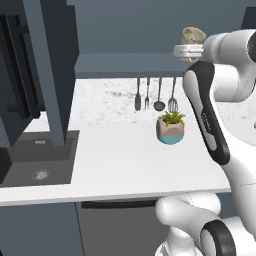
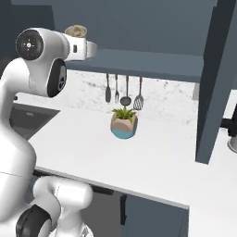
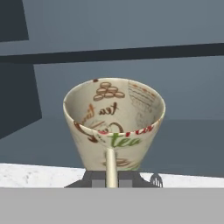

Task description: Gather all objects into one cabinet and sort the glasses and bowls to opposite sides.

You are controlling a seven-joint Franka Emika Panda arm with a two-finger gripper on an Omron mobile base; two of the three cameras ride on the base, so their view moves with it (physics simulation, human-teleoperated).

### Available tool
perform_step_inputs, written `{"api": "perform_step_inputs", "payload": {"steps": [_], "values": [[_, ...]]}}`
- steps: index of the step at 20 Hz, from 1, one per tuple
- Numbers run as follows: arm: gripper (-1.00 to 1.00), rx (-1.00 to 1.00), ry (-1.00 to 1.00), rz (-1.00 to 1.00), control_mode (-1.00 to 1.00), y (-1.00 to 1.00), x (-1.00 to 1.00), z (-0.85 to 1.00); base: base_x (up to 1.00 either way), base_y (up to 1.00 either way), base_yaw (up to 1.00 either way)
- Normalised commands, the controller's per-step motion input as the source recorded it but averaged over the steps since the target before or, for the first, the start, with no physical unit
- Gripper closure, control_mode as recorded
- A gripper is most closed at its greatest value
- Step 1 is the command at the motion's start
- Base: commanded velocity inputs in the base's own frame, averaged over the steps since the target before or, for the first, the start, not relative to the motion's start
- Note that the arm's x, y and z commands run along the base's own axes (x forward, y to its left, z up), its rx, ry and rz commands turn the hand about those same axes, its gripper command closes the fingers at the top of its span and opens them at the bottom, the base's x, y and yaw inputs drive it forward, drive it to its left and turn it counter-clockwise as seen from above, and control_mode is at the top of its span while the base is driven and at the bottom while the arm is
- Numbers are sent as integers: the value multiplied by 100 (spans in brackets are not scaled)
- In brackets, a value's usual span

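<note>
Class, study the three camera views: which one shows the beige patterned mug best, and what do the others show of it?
The hand view: the beige patterned mug sits close and central, its printed inside and handle plain, the gripper shut on the handle. The left base view shows the mug small and tilted beyond the wrist; the right base view shows little but its rim.

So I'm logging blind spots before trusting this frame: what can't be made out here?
- Beige mug: in the left base view the white arm hides its lower part.
- Sink: left edge cuts it off.
- Hanging utensils: too small for detail.
</note>
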Motion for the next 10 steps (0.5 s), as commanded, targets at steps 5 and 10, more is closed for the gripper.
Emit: {"api": "perform_step_inputs", "payload": {"steps": [5, 10], "values": [[100, 0, 0, 0, 100, 0, 0, 0, -79, 0, -1], [100, 0, 0, 0, 100, 0, 0, 0, -69, 0, -8]]}}
